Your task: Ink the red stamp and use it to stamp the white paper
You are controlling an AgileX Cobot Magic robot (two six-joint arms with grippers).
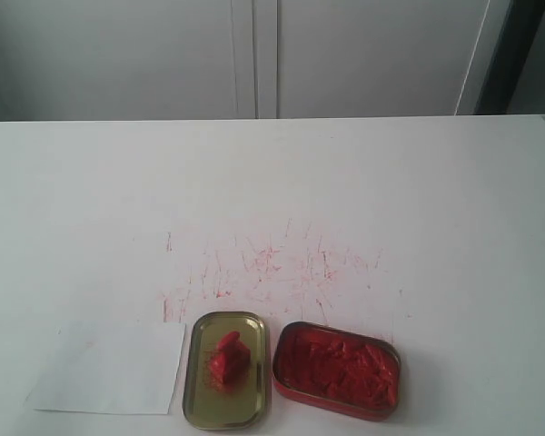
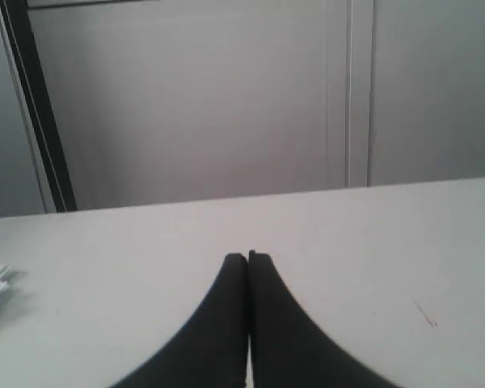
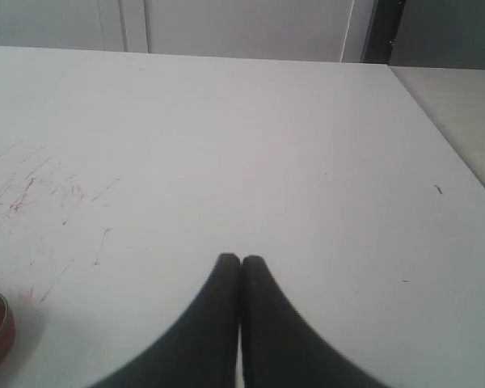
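My left claw (image 2: pixel 248 257) and right claw (image 3: pixel 241 259) are both pressed together, empty. The red stamp (image 1: pixel 229 356) sits in the gold tray (image 1: pixel 227 413), between the white paper (image 1: pixel 109 366) and the red ink tin (image 1: pixel 338 368). It is too blurred to tell its heading. Beyond, red scratches (image 1: pixel 272 268) mark the bench (image 1: pixel 391 200).

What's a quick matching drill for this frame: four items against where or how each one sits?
Column 1
1. red stamp
2. white paper
3. red ink tin
4. right gripper

Column 2 (sides as seen in the exterior view)
a. lying flat, left of the gold tray
b. inside the gold tray
c. fingers shut, holding nothing
d. lid off, right of the gold tray

Pairs: 1-b, 2-a, 3-d, 4-c
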